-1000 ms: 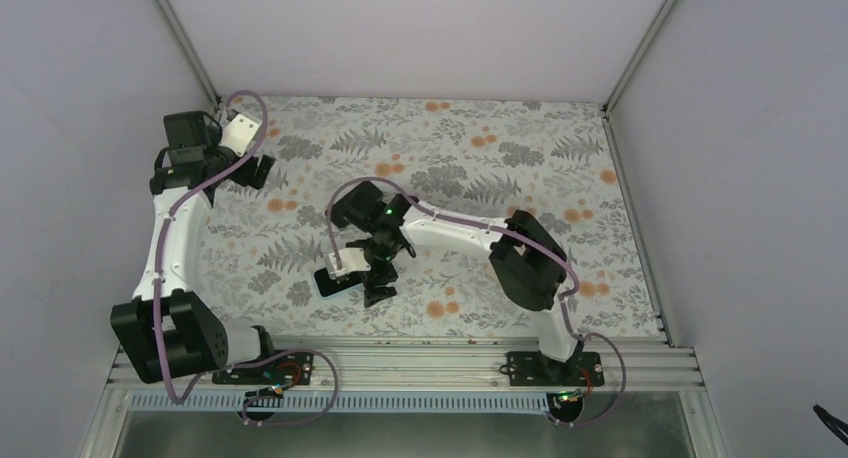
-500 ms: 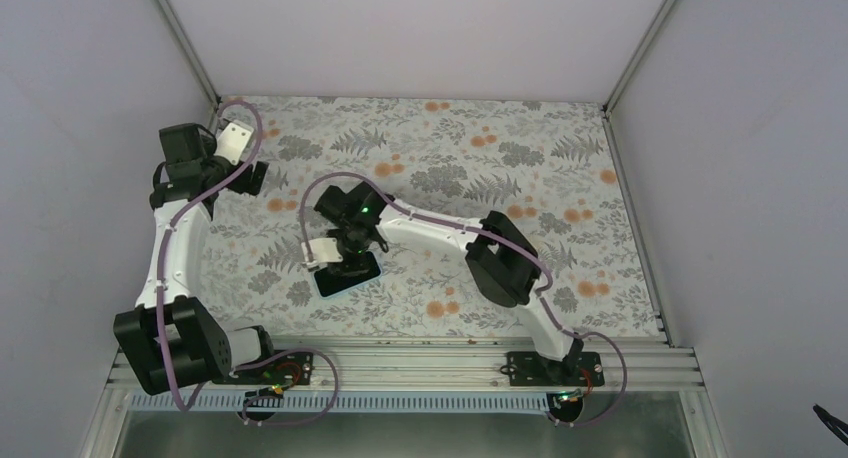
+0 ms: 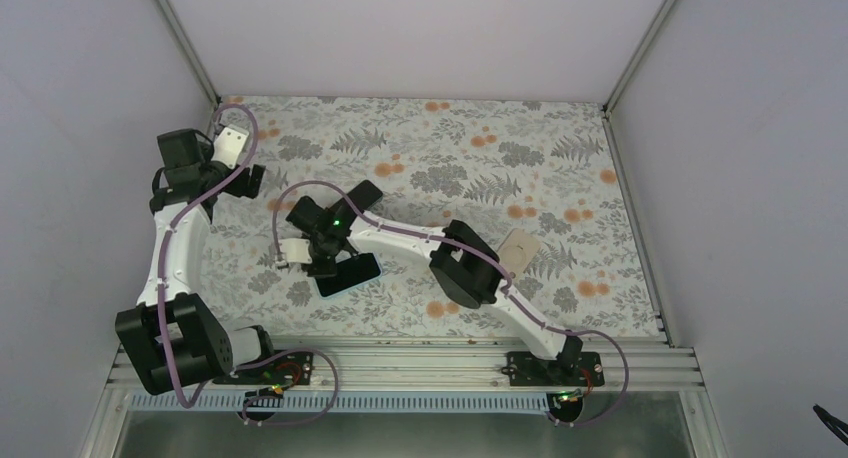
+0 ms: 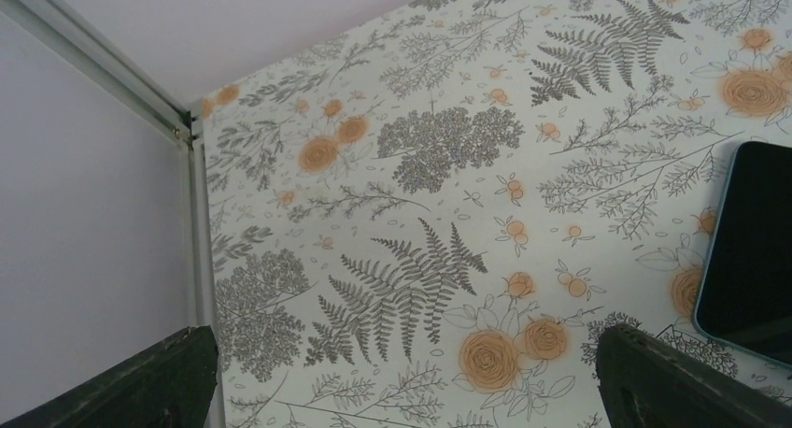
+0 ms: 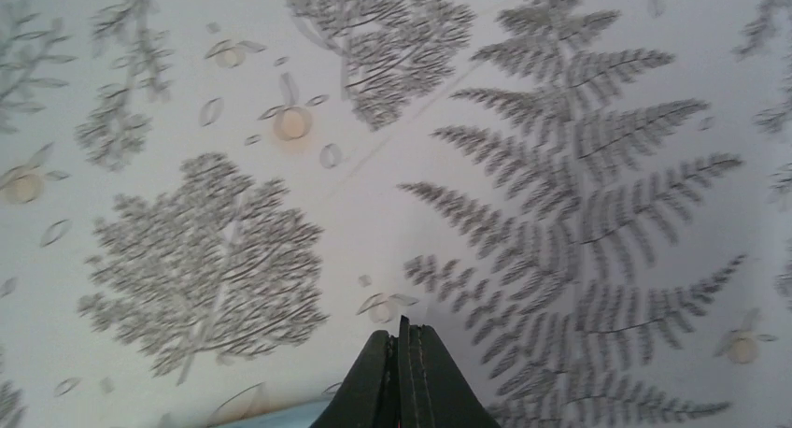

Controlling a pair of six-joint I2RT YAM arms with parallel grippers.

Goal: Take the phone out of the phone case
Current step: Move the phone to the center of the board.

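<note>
Right end effector (image 5: pixel 403 377), closed and empty, sits beside the phone case (image 3: pixel 347 274). Pry its lip gently; left end effector (image 4: pixel 411 381) gapes, empty.

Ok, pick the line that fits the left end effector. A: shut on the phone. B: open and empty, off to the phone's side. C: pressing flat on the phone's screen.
B: in the left wrist view the left end effector gapes wide over the table, with the phone lying apart at the right edge.
</note>
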